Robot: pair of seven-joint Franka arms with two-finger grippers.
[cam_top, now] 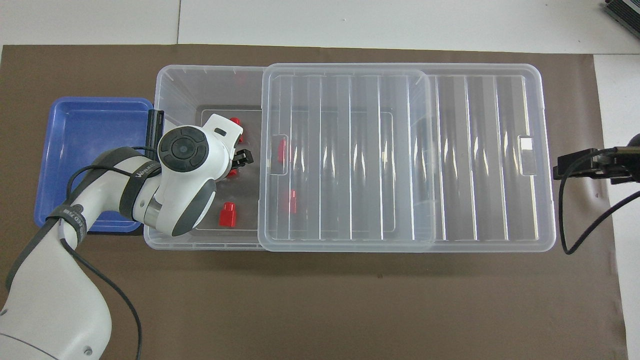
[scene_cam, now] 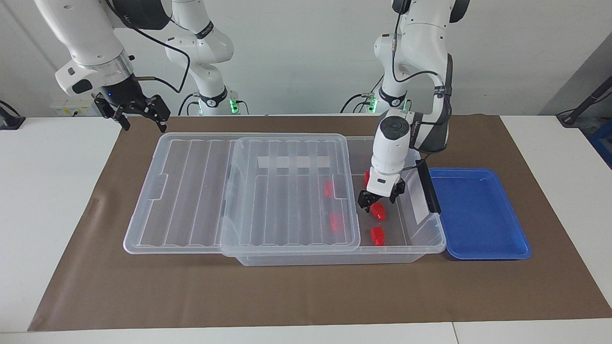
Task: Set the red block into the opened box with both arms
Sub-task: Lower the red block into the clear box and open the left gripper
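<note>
The clear box (scene_cam: 330, 258) (cam_top: 200, 244) has its ribbed lid (scene_cam: 191, 191) (cam_top: 450, 150) slid toward the right arm's end, so the end by the left arm is uncovered. My left gripper (scene_cam: 380, 198) hangs open inside that uncovered end, just above a red block (scene_cam: 378, 211) lying on the box floor. In the overhead view the wrist hides most of the left gripper (cam_top: 239, 161) and of this block (cam_top: 231, 173). Two more red blocks (scene_cam: 377, 235) (cam_top: 229, 214) (cam_top: 234, 121) lie on the bare floor, and two others (scene_cam: 328, 188) (scene_cam: 336, 220) show through the lid. My right gripper (scene_cam: 138, 113) (cam_top: 564, 168) waits open in the air by the lid's end.
A shallow blue tray (scene_cam: 478, 210) (cam_top: 90, 150) sits against the box at the left arm's end. The box's black bar handle (scene_cam: 428, 186) (cam_top: 154, 132) stands between them. A brown mat (scene_cam: 306, 296) covers the table under everything.
</note>
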